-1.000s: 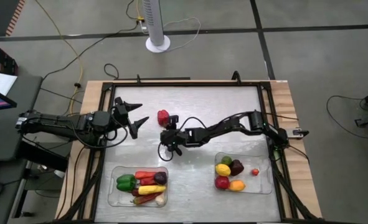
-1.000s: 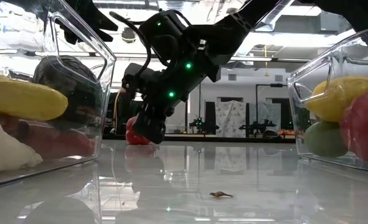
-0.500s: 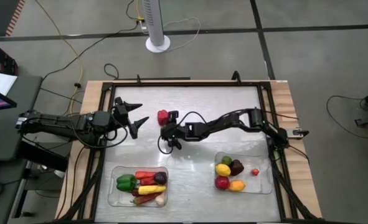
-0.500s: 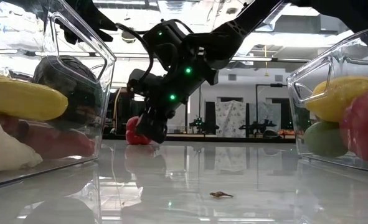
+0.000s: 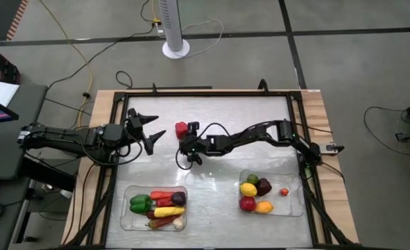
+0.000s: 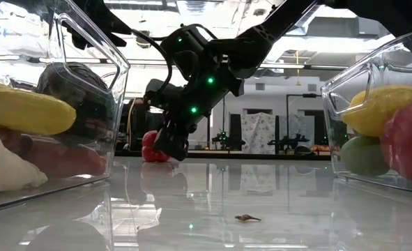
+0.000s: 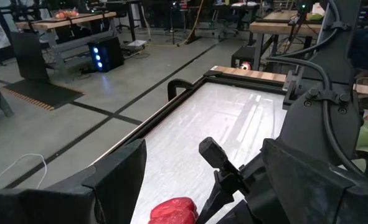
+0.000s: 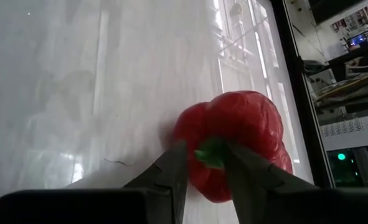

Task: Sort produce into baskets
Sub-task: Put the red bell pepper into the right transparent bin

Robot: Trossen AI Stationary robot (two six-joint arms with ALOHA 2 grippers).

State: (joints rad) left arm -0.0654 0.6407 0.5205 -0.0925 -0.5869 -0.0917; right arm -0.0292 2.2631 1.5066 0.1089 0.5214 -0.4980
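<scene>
My right gripper (image 8: 202, 171) is about to pinch the green stem of a red pepper (image 5: 181, 129) on the table (image 5: 260, 111), midway toward its far edge. My left gripper (image 5: 154, 128) hovers wide open near the table's left edge. 2 baskets (image 5: 130, 223) of produce (image 5: 157, 205) sit along the near edge.

Glossy white table (image 5: 211, 111), clear plastic baskets (image 5: 125, 208).
</scene>
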